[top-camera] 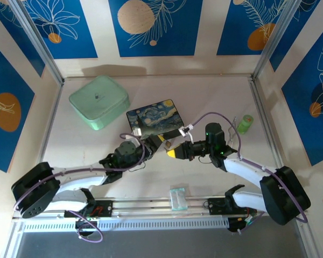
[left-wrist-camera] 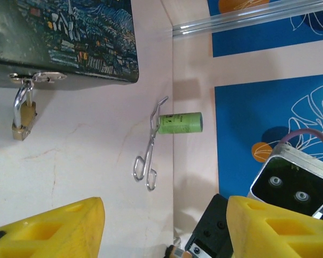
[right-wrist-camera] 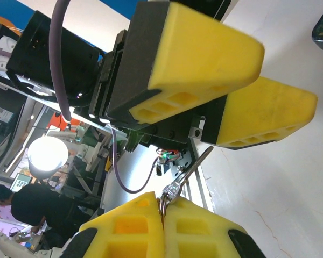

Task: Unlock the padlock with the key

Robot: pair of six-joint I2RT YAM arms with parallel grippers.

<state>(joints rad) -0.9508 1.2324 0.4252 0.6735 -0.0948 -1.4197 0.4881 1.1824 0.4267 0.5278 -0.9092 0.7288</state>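
The brass padlock hangs by its silver shackle from the hasp on the starry-night tin, at the upper left of the left wrist view. My left gripper is open, its yellow fingers wide apart and nothing between them; the padlock lies ahead and to the left. My right gripper is shut on the key, whose thin silver blade sticks out towards the left gripper's yellow fingers close in front. From above, the two grippers meet just in front of the tin.
A bent silver wire piece lies on the table beside a small green cylinder near the right wall. A mint-green box sits at the back left. A clear packet rests on the rail at the near edge.
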